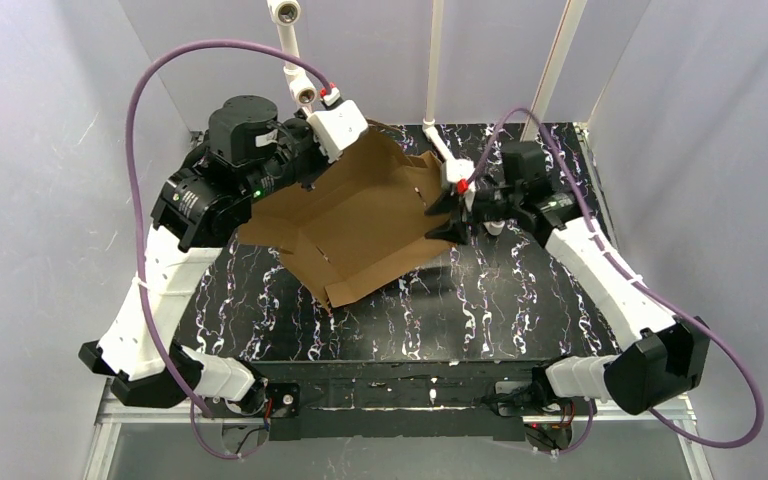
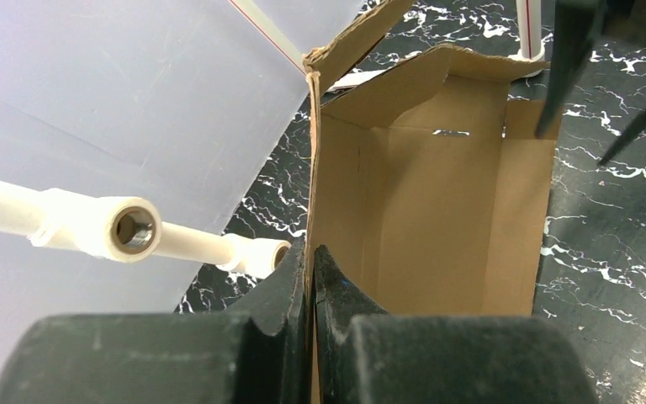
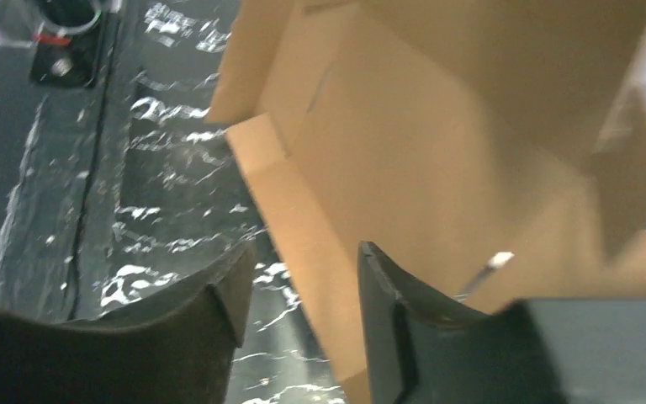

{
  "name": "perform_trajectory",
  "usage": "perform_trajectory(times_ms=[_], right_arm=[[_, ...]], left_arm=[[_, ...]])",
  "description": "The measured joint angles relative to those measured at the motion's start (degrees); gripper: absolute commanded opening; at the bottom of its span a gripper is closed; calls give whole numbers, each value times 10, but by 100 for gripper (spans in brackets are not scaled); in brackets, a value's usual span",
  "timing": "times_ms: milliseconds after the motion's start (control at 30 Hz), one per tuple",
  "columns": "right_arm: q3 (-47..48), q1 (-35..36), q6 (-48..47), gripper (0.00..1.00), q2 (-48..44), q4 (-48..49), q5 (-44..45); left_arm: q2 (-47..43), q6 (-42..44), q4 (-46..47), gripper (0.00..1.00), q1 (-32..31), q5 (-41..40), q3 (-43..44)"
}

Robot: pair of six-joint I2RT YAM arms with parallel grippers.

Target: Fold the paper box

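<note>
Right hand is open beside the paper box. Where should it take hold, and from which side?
Probably the thin flap on the right edge of the paper box, approached from the right and straddled edge-on. That free edge faces the right hand, and the left hand pinches the opposite wall, so the box is braced.

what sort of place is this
Probably a robot lab test cell: plain grey panels wall in a black marbled table, a white pipe frame rises at its far side, and two robot arms are bolted at its near edge.
</note>
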Motion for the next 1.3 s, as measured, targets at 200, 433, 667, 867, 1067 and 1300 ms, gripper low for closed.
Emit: perform_trajectory(times_ms=[200,433,667,867,1067,1300], right_arm=[[-122,52,-38,1,20,51,52],[-219,128,-16,1,33,209,209],[-297,162,1,1,66,361,344],[-346,170,13,1,82,467,426],[-359,171,15,1,95,518,457],[-359,171,19,2,96,539,466]], left_arm=[[13,-11,3,0,-29,-23,-2],[14,-50,3,0,-56,-43,-15],[14,-114,1,0,-66,-46,-19],[19,-176,-11,0,-66,-44,-17],[30,-235,-19,0,-65,-33,-16],[33,-306,-18,0,-30,28,-16]])
